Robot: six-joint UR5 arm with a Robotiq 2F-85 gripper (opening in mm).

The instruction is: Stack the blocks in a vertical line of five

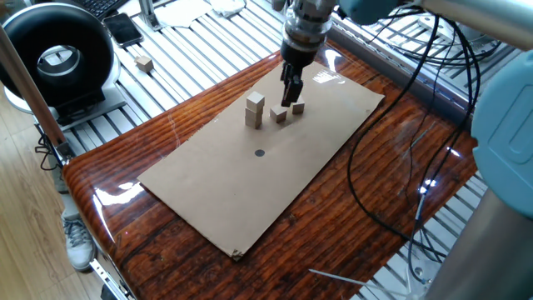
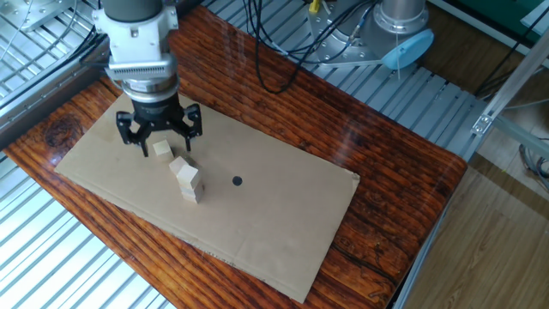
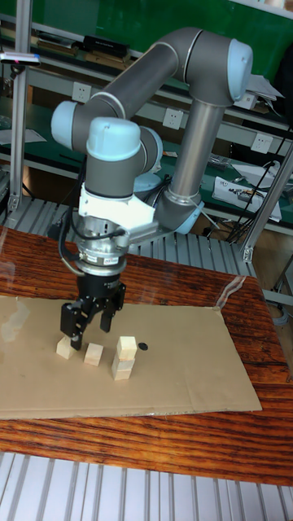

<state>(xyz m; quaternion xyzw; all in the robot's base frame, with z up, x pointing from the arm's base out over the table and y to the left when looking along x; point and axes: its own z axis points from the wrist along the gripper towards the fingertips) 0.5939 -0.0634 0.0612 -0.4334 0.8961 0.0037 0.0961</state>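
We record a glossy wooden table [image 1: 400, 225] set on ribbed metal racking, bearing a cardboard sheet [image 1: 216, 196] with a black dot [image 2: 237, 180]. The gripper [image 2: 159, 137] hangs spread and empty over one of the blocks [image 2: 162, 149]. Another lies beside it [image 3: 94, 353]; three are stacked [image 3: 124, 357]; a sixth sits off the table [image 1: 145, 62]. We read no writing

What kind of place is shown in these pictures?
Probably a robotics lab or workshop. A robot arm stands at a glossy wooden table set on slotted aluminium framing, with loose cables and a shelf of equipment behind.
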